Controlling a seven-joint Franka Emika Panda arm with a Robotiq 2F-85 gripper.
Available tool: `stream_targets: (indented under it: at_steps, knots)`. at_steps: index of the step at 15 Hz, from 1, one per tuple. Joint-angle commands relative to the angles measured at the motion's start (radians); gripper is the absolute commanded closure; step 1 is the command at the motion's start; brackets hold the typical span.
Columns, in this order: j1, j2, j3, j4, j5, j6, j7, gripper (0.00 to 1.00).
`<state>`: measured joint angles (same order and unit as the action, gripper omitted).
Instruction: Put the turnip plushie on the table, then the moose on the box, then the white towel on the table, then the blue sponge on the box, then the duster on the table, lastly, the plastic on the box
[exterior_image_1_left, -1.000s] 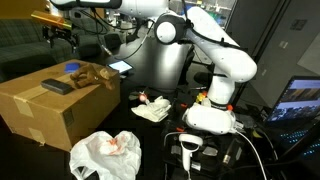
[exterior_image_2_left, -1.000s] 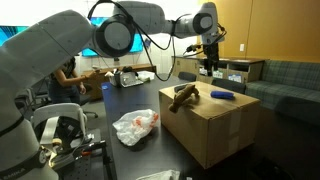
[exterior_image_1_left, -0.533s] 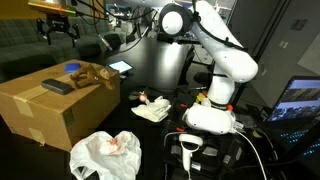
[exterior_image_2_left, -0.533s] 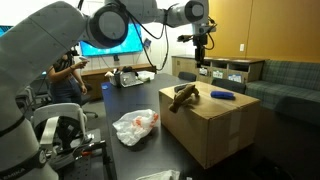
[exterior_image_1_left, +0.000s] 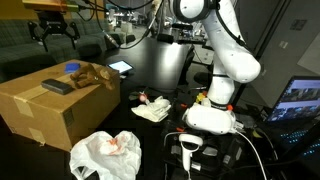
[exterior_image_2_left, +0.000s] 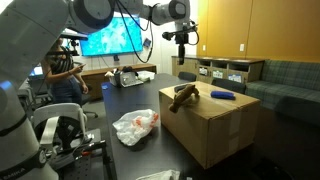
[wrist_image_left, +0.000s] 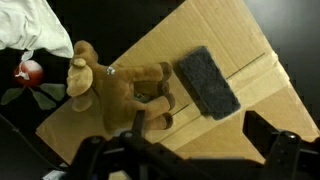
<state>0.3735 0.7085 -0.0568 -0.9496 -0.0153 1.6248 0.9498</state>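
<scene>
A brown moose (wrist_image_left: 115, 85) lies on the cardboard box (wrist_image_left: 230, 125), seen in both exterior views (exterior_image_1_left: 90, 75) (exterior_image_2_left: 184, 95). A dark rectangular duster (wrist_image_left: 208, 82) (exterior_image_1_left: 57, 86) lies beside it. A blue sponge (exterior_image_1_left: 72, 68) (exterior_image_2_left: 222, 96) sits on the box too. The white towel (exterior_image_1_left: 152, 110) (wrist_image_left: 35, 25) and the turnip plushie (wrist_image_left: 30, 72) lie on the table next to the box. The crumpled plastic (exterior_image_1_left: 105, 155) (exterior_image_2_left: 135, 124) lies on the table. My gripper (wrist_image_left: 195, 150) (exterior_image_1_left: 52, 28) (exterior_image_2_left: 183, 37) hangs high above the box, open and empty.
The dark table (exterior_image_2_left: 150, 100) carries the box. The robot's white base (exterior_image_1_left: 215, 110) stands beside the towel with cables and a scanner-like device (exterior_image_1_left: 190, 148) in front. A sofa (exterior_image_2_left: 285, 80) and shelves are behind, and a person stands in the background.
The arm has swung, carrying the open gripper sideways and slightly higher above the box. Nothing on the box or the table has moved.
</scene>
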Motion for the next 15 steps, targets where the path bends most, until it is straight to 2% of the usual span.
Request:
stream_targets:
  at_steps: [1, 5, 8, 9, 15]
  knots:
    - [0.058, -0.113, 0.012, -0.246, -0.065, 0.148, -0.101, 0.0]
    - [0.085, -0.145, 0.024, -0.428, -0.087, 0.335, -0.226, 0.0]
    - [0.072, -0.163, 0.04, -0.536, -0.078, 0.452, -0.38, 0.0]
    - [0.044, -0.167, 0.074, -0.558, -0.099, 0.478, -0.419, 0.0]
    - [-0.014, -0.187, 0.108, -0.633, -0.11, 0.554, -0.647, 0.0]
